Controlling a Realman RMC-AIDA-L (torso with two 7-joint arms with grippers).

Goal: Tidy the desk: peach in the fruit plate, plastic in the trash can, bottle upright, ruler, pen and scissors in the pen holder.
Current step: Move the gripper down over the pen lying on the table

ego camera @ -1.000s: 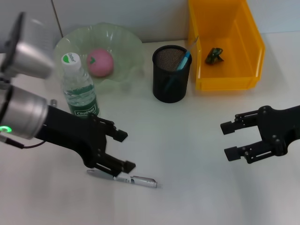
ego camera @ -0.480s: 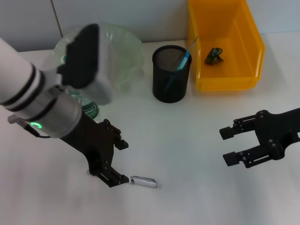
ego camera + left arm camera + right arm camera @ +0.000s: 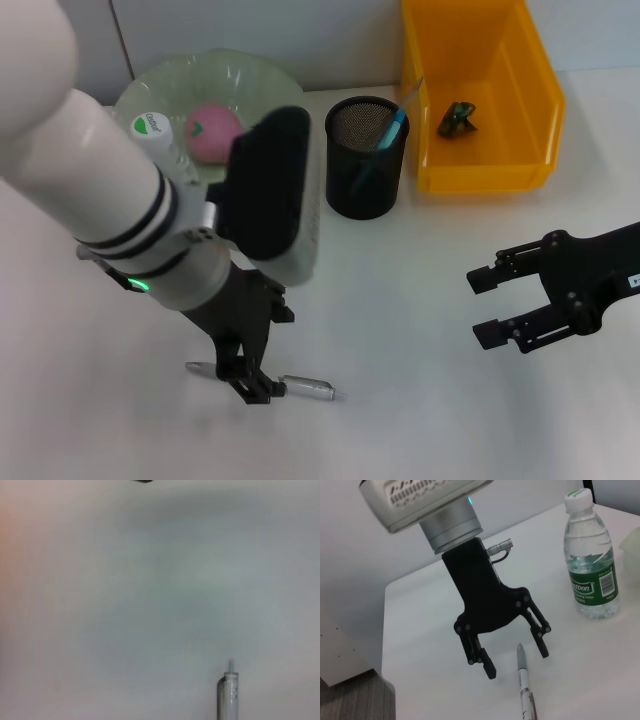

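The left end effector is spread wide over the slim silver pen (lying on the white counter); the right end effector, also wide, is held well apart.

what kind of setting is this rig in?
Likely a staged desk-tidying setup on a white tabletop: black mesh pen holder, orange plastic bin, and a clear pen under the left hand.

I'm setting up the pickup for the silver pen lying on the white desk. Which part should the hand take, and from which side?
Probably the middle of the barrel, from straight above. The slim silver pen lies flat on the white desk, so only its long sides offer grip. The left hand hangs open over it, one finger on each side. The right hand waits open, well off to the side.
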